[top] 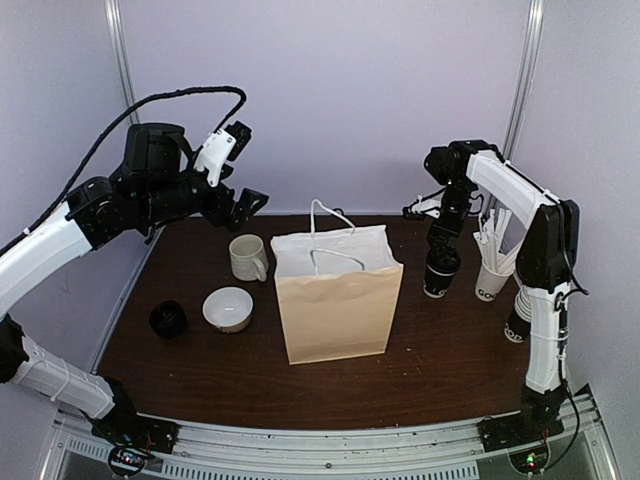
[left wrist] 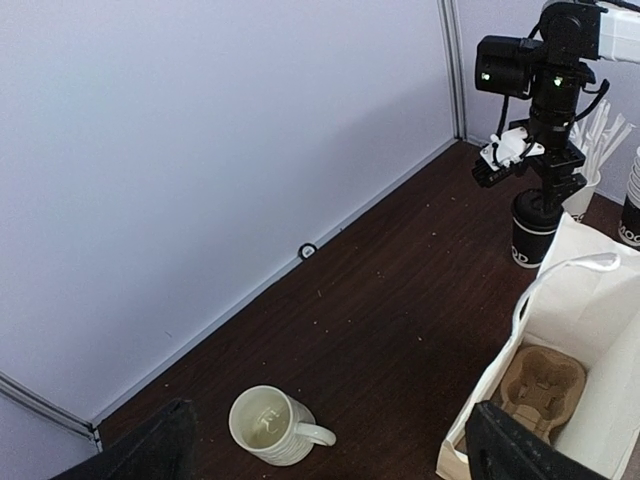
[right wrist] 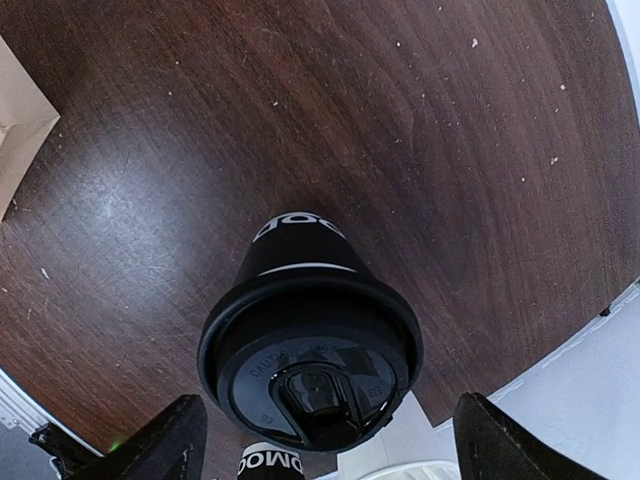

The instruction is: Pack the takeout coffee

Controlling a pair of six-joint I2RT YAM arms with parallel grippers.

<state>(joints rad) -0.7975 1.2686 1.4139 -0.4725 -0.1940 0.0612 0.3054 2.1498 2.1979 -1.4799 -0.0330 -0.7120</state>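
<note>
Black takeout coffee (right wrist: pixel 300 310) stands ungripped under the right pincer (right wrist: pixel 328 408), jaws wide apart.

Even, soft light from above, faint shadows. A pale sheen lies on the table (right wrist: pixel 110 205) below my right wrist; my fingertips (right wrist: pixel 170 440) blur darkly.

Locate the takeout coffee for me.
In the top view, the takeout coffee stands upright on the right, between the paper bag and the cup of white sticks, just under the open right pincer.
</note>
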